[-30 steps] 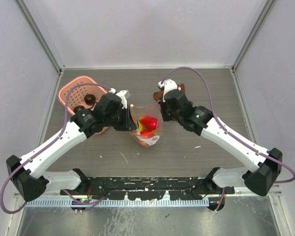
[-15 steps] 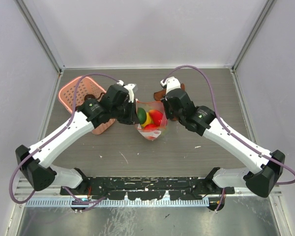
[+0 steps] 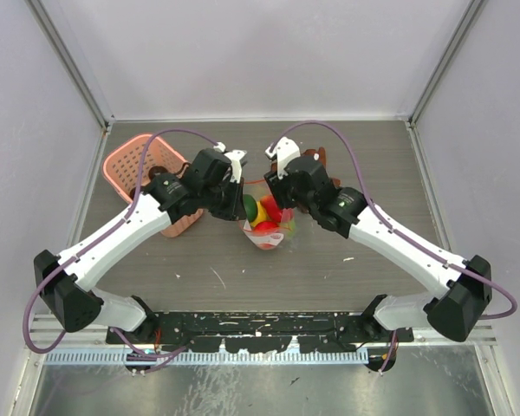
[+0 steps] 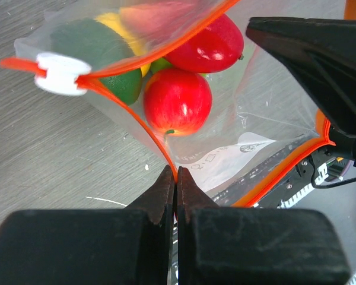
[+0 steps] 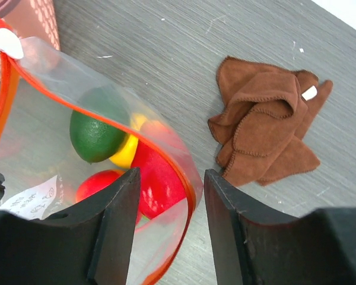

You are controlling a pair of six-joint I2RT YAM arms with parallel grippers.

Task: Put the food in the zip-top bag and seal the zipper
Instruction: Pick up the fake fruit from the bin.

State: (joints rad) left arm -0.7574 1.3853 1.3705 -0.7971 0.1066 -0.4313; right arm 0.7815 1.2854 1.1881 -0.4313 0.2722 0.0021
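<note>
At table point(image 3: 373, 165) centre | left gripper point(image 4: 175, 173) clamped on zipper point(image 4: 139, 126) | right gripper point(image 5: 170, 175) apart, closer | zip-top bag point(image 3: 267, 234) narrower

A robotics lab test cell is indicated: the grey wood-grain surface point(image 3: 329, 269) is boxed in on three sides by plain pale walls point(image 3: 260, 52), which are joined at the far corners by bare metal posts point(image 3: 69, 61). Along the near edge a black mounting rail point(image 3: 260, 328) is fixed, and a left arm point(image 3: 108, 250) and a right arm point(image 3: 407, 253) in white and black are bolted to it. A brushed metal sheet point(image 3: 260, 390) is seen beyond that edge.
</note>
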